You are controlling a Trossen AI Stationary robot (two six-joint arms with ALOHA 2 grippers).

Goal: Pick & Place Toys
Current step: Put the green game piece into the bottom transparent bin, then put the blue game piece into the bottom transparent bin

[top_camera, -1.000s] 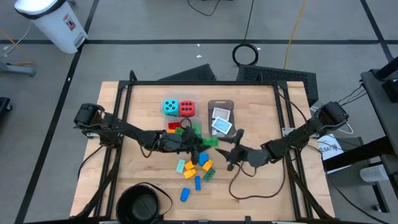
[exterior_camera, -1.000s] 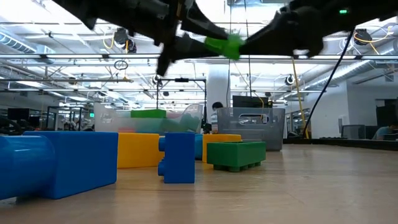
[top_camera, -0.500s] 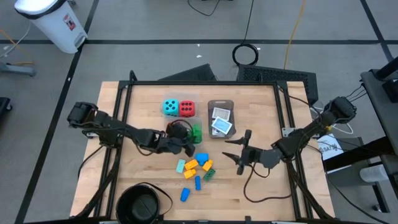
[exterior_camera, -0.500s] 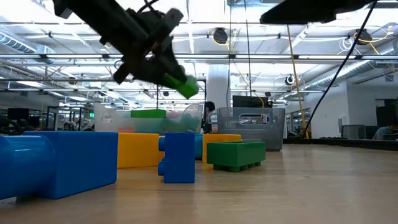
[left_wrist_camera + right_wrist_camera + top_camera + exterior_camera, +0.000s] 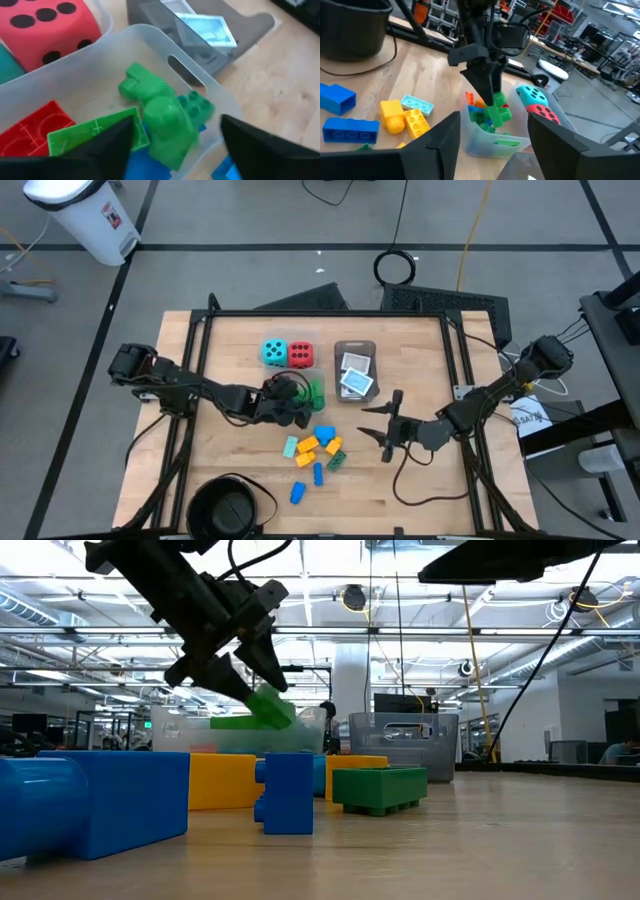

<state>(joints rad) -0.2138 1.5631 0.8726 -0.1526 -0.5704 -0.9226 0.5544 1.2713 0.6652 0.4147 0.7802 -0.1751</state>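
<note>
High view showed no readable writing; the left gripper, jaws spread, hung over the clear plastic tub at frame centre, green plastic brick inside, right gripper open nearby.

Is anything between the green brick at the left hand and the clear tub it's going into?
Nothing visible. The left hand is over the clear tub, fingers apart, with the green brick right above the bricks already inside. The right hand waits aside.
</note>
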